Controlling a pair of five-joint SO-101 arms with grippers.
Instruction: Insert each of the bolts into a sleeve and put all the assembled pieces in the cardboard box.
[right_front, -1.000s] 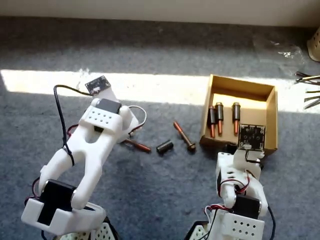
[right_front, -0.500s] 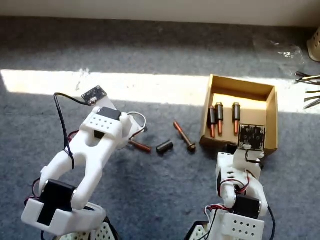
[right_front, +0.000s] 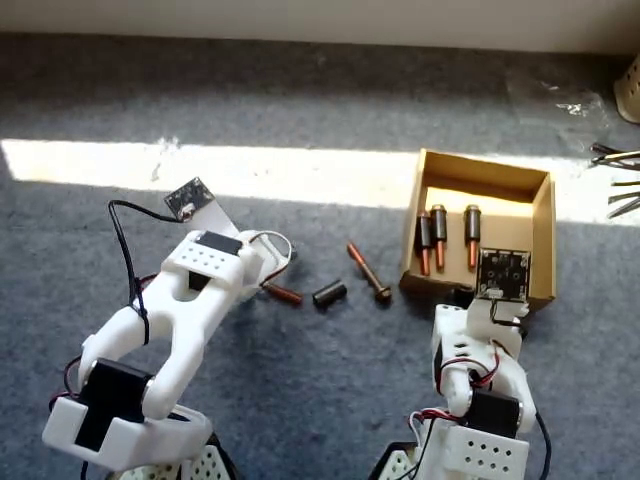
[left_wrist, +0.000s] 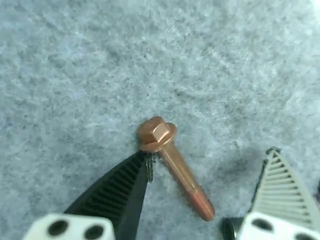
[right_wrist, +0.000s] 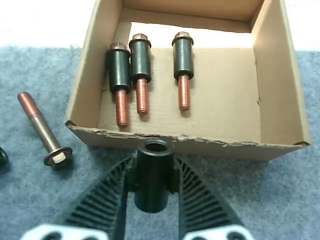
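Bolts first: one bolt (left_wrist: 172, 165) lies flat on the carpet (left_wrist: 75, 60) between the left gripper (left_wrist: 210, 155)'s wide-apart jaws, its head right at the black finger's tip. From above, the left arm (right_front: 190, 300) covers everything but its threaded end. A second bolt (right_front: 368, 272) and a loose sleeve (right_front: 329, 295) sit near the cardboard box (right_front: 480, 165), with open carpet around them. The right gripper (right_wrist: 154, 162) is clamped on a sleeve (right_wrist: 153, 190) just outside the box's near wall. Three assembled pieces (right_wrist: 140, 55) lie inside, with bare floor beside them.

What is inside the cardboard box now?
Three bolts, each in a black sleeve, lie on the floor of the cardboard box. Its near wall hides a thin strip of floor.
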